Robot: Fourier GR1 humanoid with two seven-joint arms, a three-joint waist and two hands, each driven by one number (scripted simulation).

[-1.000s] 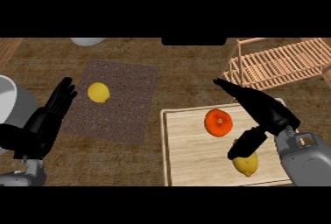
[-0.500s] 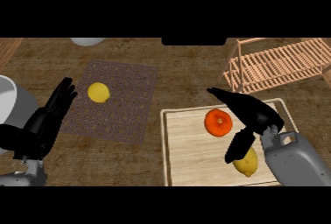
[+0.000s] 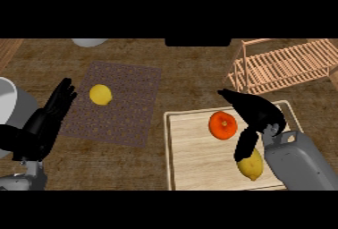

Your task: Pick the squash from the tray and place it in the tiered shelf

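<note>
Squash (image 3: pixel 250 164) lies at the tray's (image 3: pixel 191 165) five o'clock; my right hand (image 3: pixel 254 112) hovers open above it, holding nothing. Reaching step: next I lower and close around it.

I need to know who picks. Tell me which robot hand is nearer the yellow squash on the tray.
Right. The right robot hand hangs directly over the squash on the tray; the left robot hand rests open far across, beside the mat.
</note>
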